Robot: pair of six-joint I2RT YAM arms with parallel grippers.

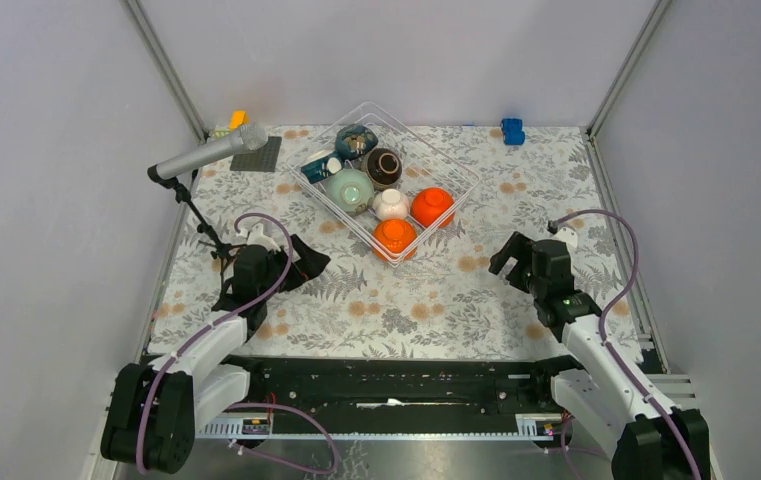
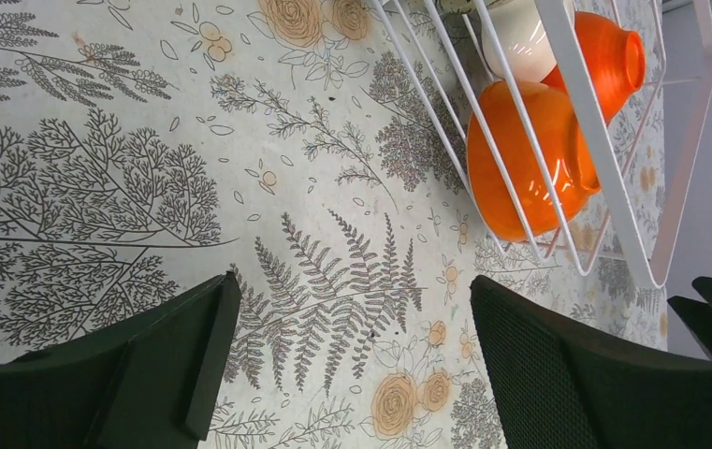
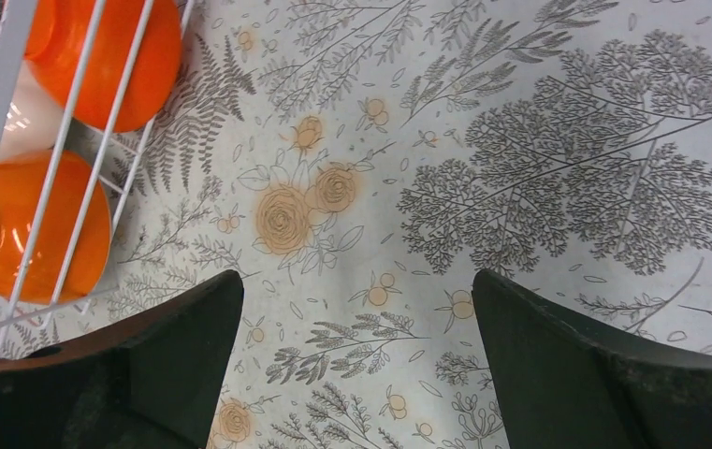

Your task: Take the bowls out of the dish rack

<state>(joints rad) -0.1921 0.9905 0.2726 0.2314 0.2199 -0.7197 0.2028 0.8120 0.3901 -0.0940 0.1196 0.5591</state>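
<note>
- The dish rack [image 1: 438,160] stood toward the far side of the table [image 1: 406,300], turned diamond-wise so that one corner pointed back at the arm bases.
- Six bowls could be counted, all inside the rack and none out on the cloth.
- The near orange bowl [image 1: 394,238] sat in that near corner. The second orange bowl [image 1: 433,206] was just beside it to the right, and the white bowl [image 1: 390,204] was tucked behind the pair.
- The pale green bowl [image 1: 349,189], dark brown bowl [image 1: 384,166] and blue patterned bowl [image 1: 356,141] lay deeper in, toward the far corner.
- From the left gripper [image 1: 298,262] the near orange bowl lay ahead and to the right. From the right gripper [image 1: 512,258] the second orange bowl lay ahead and to the left.
- The two arms looked about equally near, each with its own orange bowl closest.
- Both claws stood spread wide and held nothing. In each wrist view only patterned cloth showed between the fingers, and the rack wires were off to one side, untouched.
- Any reach would probably have to come over the raised wire side from above.
</note>
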